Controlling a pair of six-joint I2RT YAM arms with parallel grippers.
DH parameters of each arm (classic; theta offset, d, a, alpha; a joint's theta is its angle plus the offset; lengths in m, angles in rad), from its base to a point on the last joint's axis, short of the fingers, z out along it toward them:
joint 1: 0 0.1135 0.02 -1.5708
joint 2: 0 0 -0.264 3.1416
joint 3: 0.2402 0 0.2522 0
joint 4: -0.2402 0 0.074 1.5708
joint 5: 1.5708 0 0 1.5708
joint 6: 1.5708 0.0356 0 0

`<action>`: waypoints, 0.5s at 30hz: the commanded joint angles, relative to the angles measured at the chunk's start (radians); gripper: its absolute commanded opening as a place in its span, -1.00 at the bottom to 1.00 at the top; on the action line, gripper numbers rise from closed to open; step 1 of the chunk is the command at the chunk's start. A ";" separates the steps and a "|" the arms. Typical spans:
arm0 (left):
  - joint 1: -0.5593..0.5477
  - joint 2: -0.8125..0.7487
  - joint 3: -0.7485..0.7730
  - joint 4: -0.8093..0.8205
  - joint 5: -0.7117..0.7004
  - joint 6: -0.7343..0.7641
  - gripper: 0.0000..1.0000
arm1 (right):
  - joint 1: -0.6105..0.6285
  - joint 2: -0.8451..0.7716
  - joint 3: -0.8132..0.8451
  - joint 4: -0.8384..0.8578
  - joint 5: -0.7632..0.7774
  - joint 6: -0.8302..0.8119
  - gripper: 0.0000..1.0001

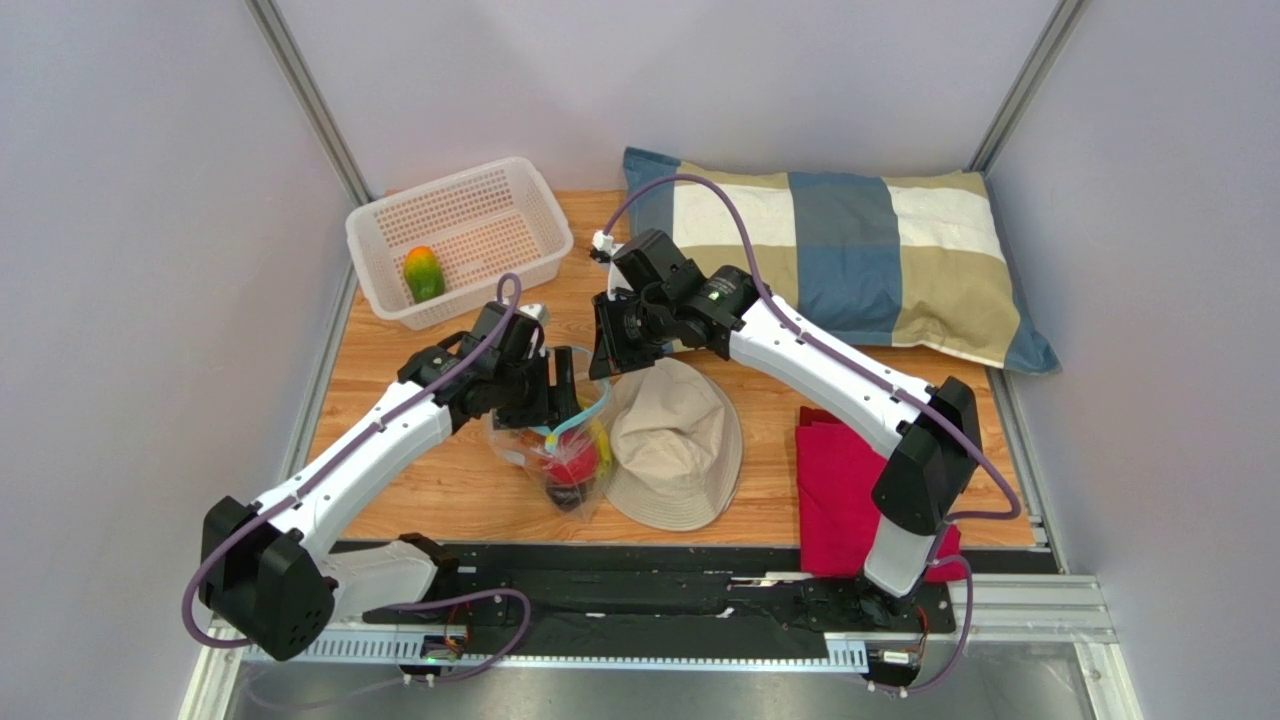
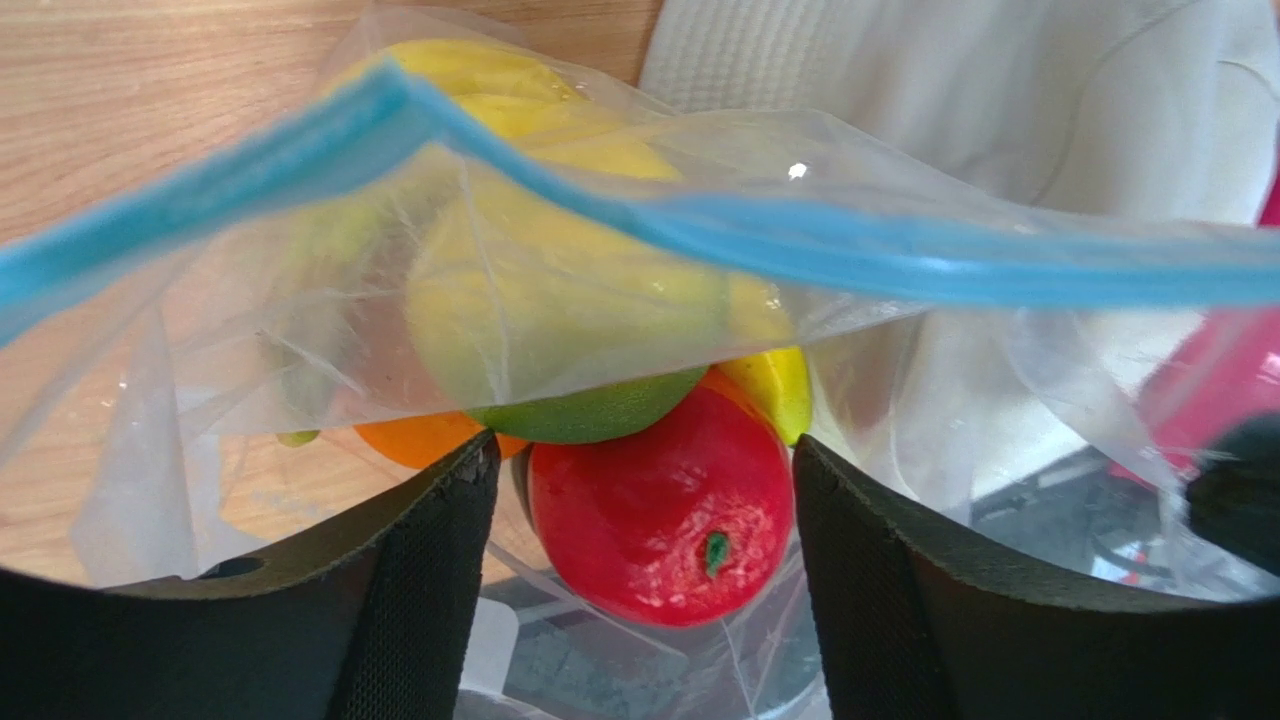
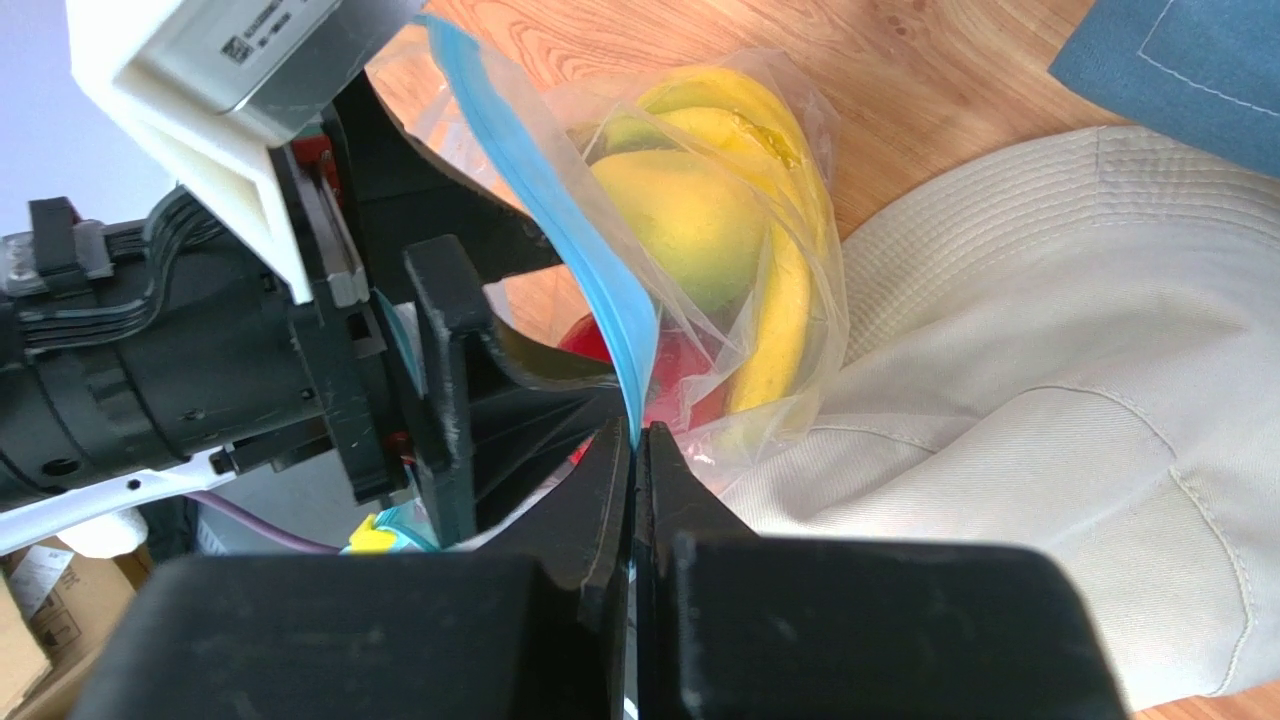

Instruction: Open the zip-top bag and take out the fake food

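Observation:
The zip-top bag (image 1: 559, 450) lies on the wooden table beside the hat, with its mouth held open. My right gripper (image 3: 634, 435) is shut on its light blue zip strip (image 3: 601, 300) and lifts that edge; in the top view it (image 1: 609, 357) is just above the bag. My left gripper (image 2: 646, 465) is open inside the bag's mouth, one finger on each side of the red apple (image 2: 661, 510). The other fake food is still inside: yellow bananas (image 3: 781, 300), a green-yellow fruit (image 3: 684, 218) and an orange piece (image 2: 413, 438). A green-orange mango (image 1: 424, 275) lies in the basket.
A white mesh basket (image 1: 451, 188) stands at the back left. A beige hat (image 1: 676, 443) lies right of the bag, touching it. A red cloth (image 1: 839, 480) is at the front right. A checked pillow (image 1: 842, 248) lies at the back right.

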State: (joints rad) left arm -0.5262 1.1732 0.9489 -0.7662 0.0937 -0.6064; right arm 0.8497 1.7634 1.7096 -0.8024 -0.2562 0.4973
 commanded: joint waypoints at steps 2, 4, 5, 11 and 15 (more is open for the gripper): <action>-0.008 -0.004 -0.027 0.056 -0.092 -0.009 0.65 | 0.000 -0.038 0.044 0.026 -0.015 0.020 -1.00; -0.009 0.009 -0.032 0.083 -0.092 -0.018 0.68 | 0.002 -0.035 0.039 0.028 -0.023 0.021 -1.00; -0.008 0.019 -0.035 0.117 -0.092 -0.016 0.69 | 0.000 -0.035 0.036 0.029 -0.026 0.023 -1.00; -0.009 0.118 -0.021 0.142 -0.137 -0.043 0.72 | 0.002 -0.036 0.030 0.028 -0.023 0.021 -1.00; -0.009 0.143 -0.035 0.188 -0.178 -0.038 0.74 | 0.003 -0.038 0.016 0.026 -0.025 0.024 -1.00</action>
State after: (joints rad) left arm -0.5308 1.3014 0.9211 -0.6449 -0.0143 -0.6296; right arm 0.8497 1.7634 1.7119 -0.8028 -0.2684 0.5087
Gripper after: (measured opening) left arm 0.863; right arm 0.010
